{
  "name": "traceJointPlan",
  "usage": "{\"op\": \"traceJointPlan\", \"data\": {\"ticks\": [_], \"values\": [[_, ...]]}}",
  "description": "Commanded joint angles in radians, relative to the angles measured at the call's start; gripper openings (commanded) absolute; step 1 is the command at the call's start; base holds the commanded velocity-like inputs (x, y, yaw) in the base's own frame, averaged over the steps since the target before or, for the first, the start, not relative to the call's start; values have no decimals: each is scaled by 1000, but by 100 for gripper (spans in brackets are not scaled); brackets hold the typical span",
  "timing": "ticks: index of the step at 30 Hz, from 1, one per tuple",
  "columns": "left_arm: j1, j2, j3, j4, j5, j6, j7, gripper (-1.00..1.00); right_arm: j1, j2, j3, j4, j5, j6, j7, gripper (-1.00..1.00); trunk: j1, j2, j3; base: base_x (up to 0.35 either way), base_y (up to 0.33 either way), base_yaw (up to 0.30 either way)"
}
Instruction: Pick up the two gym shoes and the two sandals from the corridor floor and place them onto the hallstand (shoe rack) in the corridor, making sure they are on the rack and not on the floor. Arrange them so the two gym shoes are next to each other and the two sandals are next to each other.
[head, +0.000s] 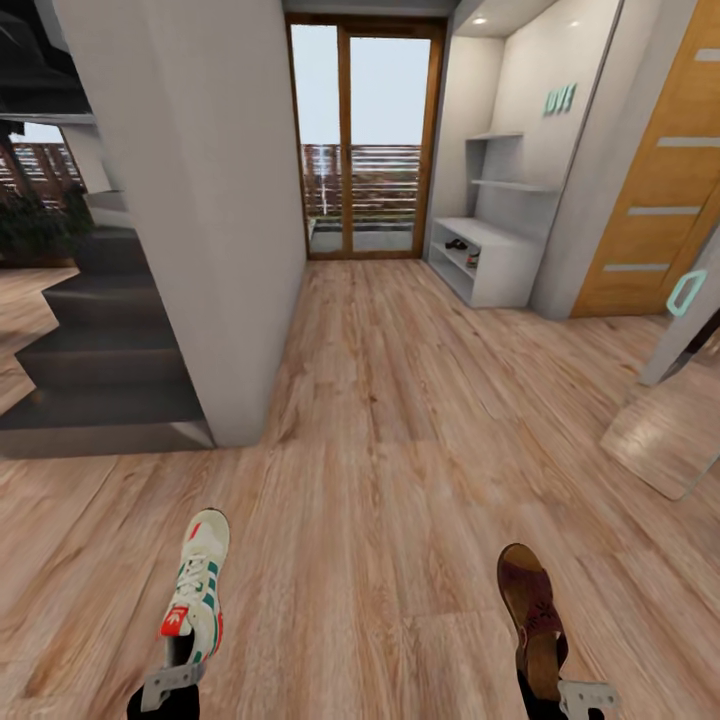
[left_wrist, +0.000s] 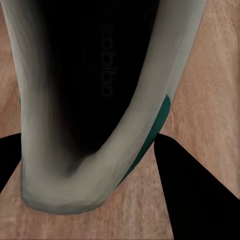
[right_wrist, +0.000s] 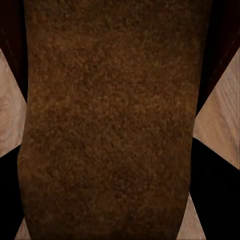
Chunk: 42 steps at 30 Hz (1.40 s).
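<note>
While we face the far shoe rack (head: 500, 262), our left gripper (head: 172, 688) clamps a light, stiff sneaker (head: 197, 585) by its heel and our right gripper (head: 585, 695) a firmer sandal (head: 534, 615) likewise.

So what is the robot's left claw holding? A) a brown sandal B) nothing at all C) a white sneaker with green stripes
C: in the head view the left claw grips the heel of the white gym shoe with green stripes; the brown sandal is in the right claw.
</note>
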Motion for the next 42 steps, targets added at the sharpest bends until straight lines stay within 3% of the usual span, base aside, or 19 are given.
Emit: {"op": "traceJointPlan", "data": {"ticks": [1,42], "values": [[-1,-1,7,0,-6,-4,-9,-100,-1,1,-8,1,9,-4,7,-100,0,0,-1,339,-135,0],[-1,0,28,47,-7,-10,-7,-100,-1,7,-6,-2,10,-3,8,-100,0,0,24,339,-95,0]]}}
